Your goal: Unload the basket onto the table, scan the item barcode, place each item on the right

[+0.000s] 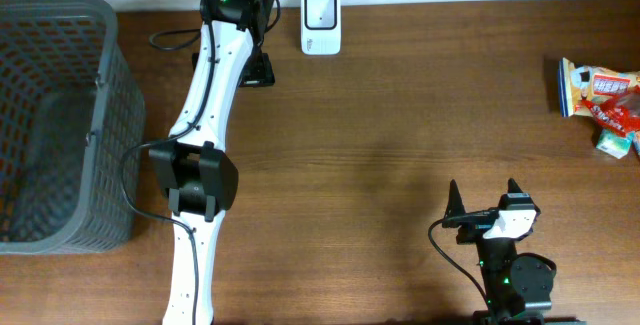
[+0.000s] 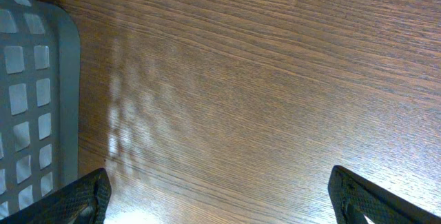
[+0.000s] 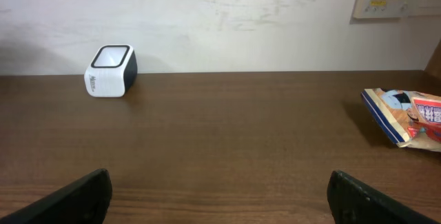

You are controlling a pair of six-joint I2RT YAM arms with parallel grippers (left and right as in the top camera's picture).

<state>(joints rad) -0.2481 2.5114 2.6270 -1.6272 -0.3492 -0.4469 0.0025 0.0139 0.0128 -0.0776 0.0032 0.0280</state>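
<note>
The snack packet (image 1: 598,93) lies at the far right edge of the overhead view, on the wooden table (image 1: 400,125). It is a crinkled, glossy pouch with a blue border on its left end and a red and white printed face. A small teal and white piece touches its lower edge, and whether that belongs to the same packet cannot be told. In the right wrist view the packet lies flat at the right edge, its blue end towards the centre of the frame. The white barcode scanner (image 1: 320,22), with a dark-rimmed window on top, stands at the upper centre of the overhead view, well apart from the packet. The right gripper (image 1: 483,193) is at the lower right, its jaws spread wide and holding nothing. The left gripper (image 2: 220,182) hangs over bare wood beside the grey mesh basket (image 1: 112,115), its jaws likewise wide apart and holding nothing.
</note>
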